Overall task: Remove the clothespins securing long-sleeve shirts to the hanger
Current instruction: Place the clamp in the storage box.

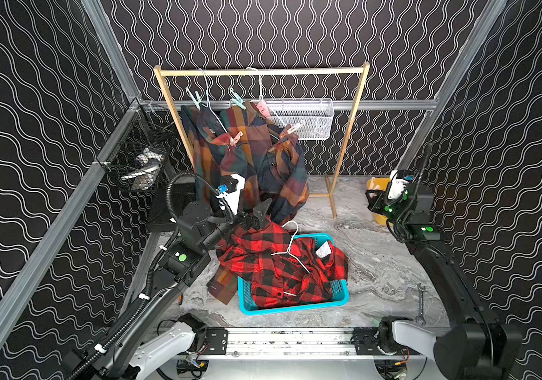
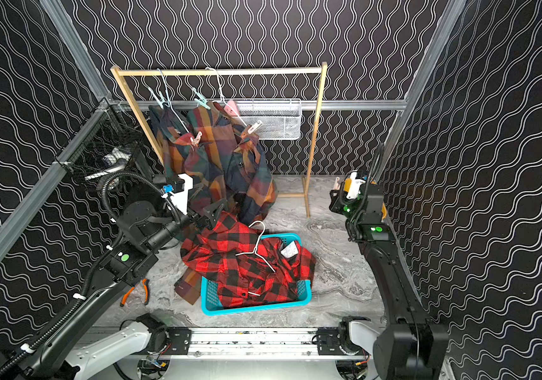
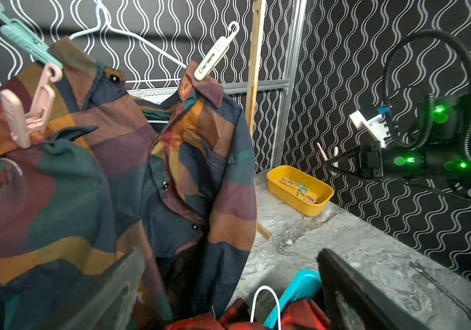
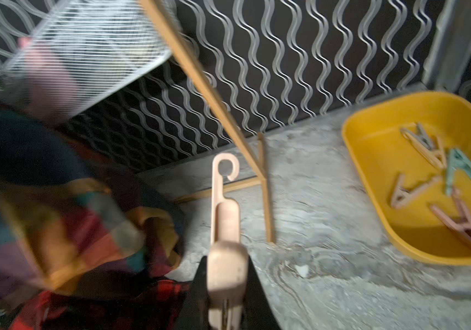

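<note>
A pale pink plastic spring clothespin (image 4: 225, 225) is pinched at its thick end by the right gripper (image 4: 226, 288), hook tail pointing away, clear of the shirts and near the yellow plastic tray (image 4: 371, 177) of loose pegs. Light, stiff and smooth, such pegs are best squeezed across the handle tails. A mint peg (image 3: 25, 43), a pink peg (image 3: 25, 114) and a cream peg (image 3: 214, 54) are clipped to the soft, swing-prone orange-and-navy check shirts (image 3: 200, 177). The left gripper (image 1: 258, 215) is spread wide over the red-and-black check shirt (image 1: 279, 273). Open grey marble tabletop (image 4: 314, 228) is offered toward the tray; the wooden rail post (image 4: 200, 80) is to be skirted.
</note>
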`<state>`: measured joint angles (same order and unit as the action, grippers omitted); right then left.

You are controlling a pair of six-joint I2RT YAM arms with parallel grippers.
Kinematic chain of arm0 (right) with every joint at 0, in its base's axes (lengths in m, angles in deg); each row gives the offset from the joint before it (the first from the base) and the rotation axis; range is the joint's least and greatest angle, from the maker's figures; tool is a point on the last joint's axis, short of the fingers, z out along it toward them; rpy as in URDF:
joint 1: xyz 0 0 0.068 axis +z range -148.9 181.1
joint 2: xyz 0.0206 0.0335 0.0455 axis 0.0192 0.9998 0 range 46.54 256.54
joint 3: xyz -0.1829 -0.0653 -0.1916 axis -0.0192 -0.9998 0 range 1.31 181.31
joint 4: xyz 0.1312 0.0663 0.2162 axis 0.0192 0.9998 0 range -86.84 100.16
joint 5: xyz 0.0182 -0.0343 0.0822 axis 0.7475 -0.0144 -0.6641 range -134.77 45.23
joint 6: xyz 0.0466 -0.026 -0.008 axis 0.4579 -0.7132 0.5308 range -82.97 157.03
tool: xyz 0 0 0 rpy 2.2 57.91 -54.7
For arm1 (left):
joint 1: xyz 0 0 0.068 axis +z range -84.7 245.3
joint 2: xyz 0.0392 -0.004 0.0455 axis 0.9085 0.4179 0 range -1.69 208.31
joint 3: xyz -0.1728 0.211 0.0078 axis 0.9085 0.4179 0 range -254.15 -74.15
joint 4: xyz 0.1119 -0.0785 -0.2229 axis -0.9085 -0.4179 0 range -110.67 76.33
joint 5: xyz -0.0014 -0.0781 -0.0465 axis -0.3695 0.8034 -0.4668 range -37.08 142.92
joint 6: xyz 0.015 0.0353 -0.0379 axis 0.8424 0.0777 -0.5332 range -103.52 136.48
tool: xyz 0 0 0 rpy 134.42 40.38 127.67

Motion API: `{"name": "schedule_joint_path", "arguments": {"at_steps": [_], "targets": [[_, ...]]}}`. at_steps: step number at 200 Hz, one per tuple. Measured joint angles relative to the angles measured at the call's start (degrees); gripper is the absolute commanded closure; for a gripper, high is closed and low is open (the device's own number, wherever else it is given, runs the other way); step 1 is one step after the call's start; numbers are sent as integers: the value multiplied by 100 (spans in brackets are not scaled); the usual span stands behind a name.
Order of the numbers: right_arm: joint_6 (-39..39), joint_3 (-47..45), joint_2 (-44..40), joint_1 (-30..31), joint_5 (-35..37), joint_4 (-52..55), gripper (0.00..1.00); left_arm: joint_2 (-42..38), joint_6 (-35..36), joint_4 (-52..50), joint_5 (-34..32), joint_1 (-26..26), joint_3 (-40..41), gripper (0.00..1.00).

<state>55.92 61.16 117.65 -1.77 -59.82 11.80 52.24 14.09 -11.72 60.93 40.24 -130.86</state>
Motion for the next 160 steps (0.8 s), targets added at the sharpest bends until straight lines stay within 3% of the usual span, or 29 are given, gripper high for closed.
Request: {"name": "schedule_joint_path", "arguments": {"at_steps": [33,90,137,160], "targets": [[188,588,1360,-664,-302,-96,100,-52,125,-317,-225,9,11,1],[407,1934,3657,-1023,-358,-398,100,-70,286,-662,-396,24,17,1],[553,2726,4887,-1285,-129,-354,100,-33,376,-723,-461,31,81,1],[610,2889,5163,-1384,-63,-284,64,35,387,-745,-468,35,83,1]]}}
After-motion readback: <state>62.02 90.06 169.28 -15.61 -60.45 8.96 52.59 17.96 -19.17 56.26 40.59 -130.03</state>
